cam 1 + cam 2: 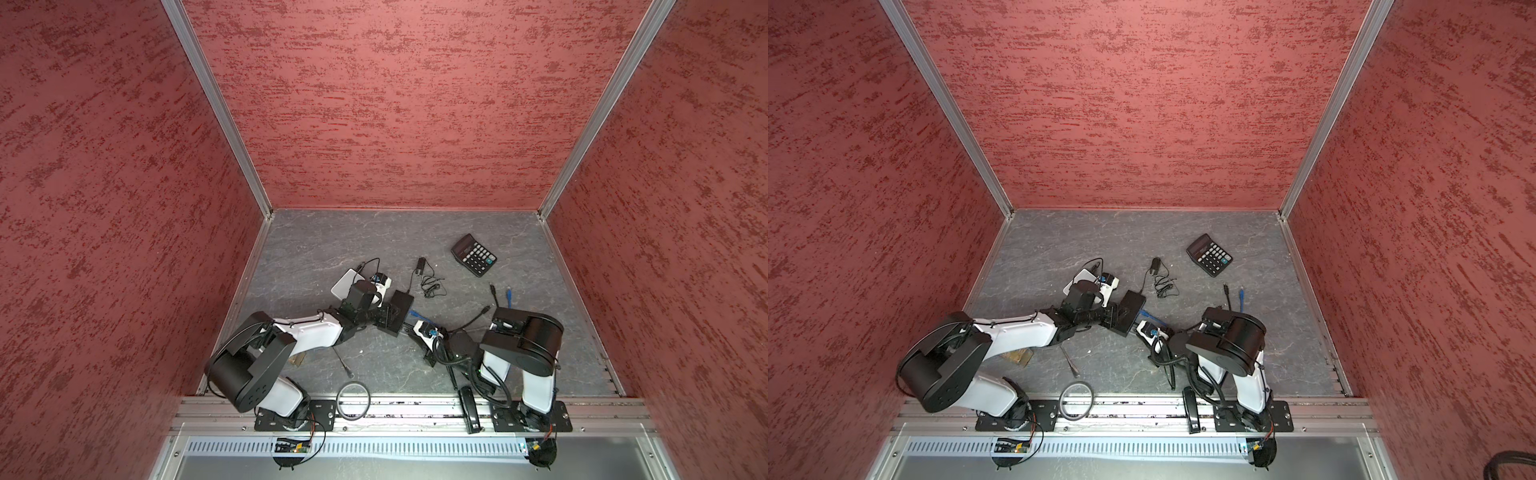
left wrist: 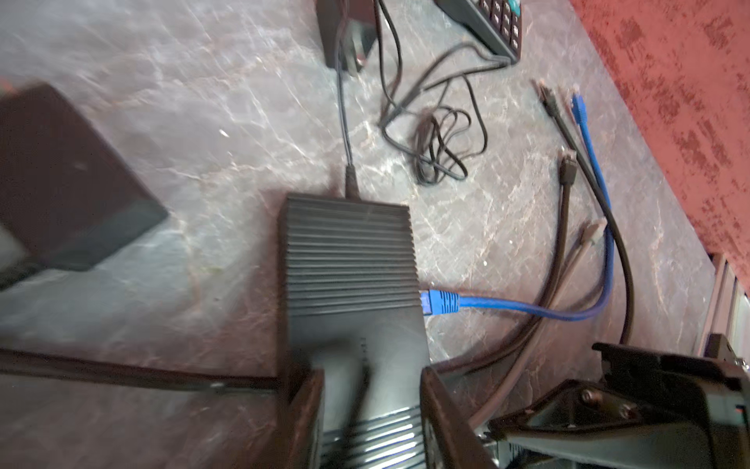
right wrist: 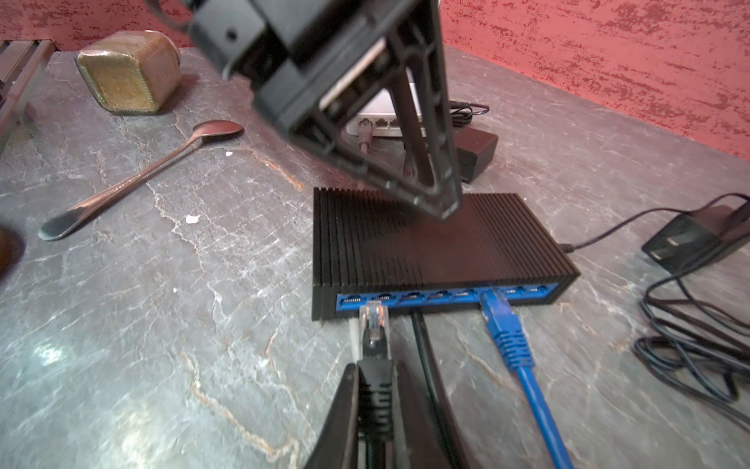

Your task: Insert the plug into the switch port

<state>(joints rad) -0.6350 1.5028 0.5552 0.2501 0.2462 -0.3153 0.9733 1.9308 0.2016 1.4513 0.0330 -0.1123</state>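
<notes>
The switch (image 3: 426, 243) is a black ribbed box with a blue row of ports along its front; it lies mid-table in both top views (image 1: 398, 309). My left gripper (image 2: 371, 377) is part open over the switch's top. My right gripper (image 3: 375, 369) is shut on the black boot of a cable. The clear plug (image 3: 374, 316) sticks out ahead of the fingers, with its tip at the second port from the left end of the row. A blue plug (image 3: 501, 320) sits in a port further along the row.
A calculator (image 1: 473, 254) lies at the back right. A white router (image 1: 347, 282), a power adapter (image 3: 682, 239) with coiled cord, and loose cable ends (image 1: 508, 293) surround the switch. A spoon (image 3: 138, 178) and a brown jar (image 3: 128, 73) lie to its left.
</notes>
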